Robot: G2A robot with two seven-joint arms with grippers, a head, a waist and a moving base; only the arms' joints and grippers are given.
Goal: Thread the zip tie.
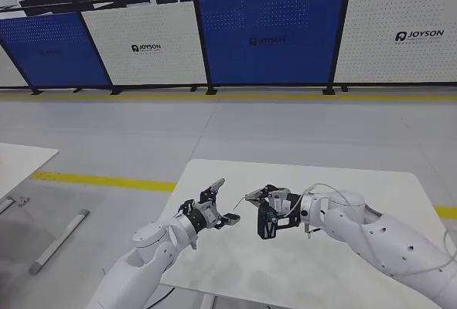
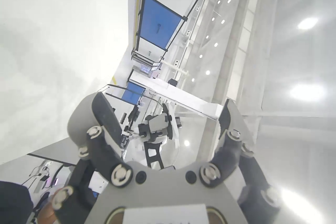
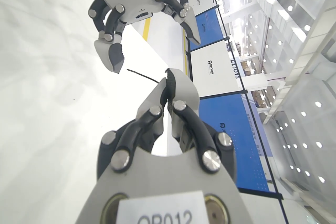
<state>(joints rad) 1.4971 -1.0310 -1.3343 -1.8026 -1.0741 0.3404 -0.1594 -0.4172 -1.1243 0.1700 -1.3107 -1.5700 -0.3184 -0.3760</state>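
Black zip tie (image 3: 143,76) sits pinched in my right gripper (image 3: 167,79), its tail pointing at my wide-open, empty left gripper (image 2: 162,100); threading looks unstarted.

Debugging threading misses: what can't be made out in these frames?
1. Right wrist view: the held end of the zip tie, hidden between the pads of the shut right claw.
2. Top view: the tie's course, too thin to trace.
3. Left wrist view: the tie, too small past the open left claw.
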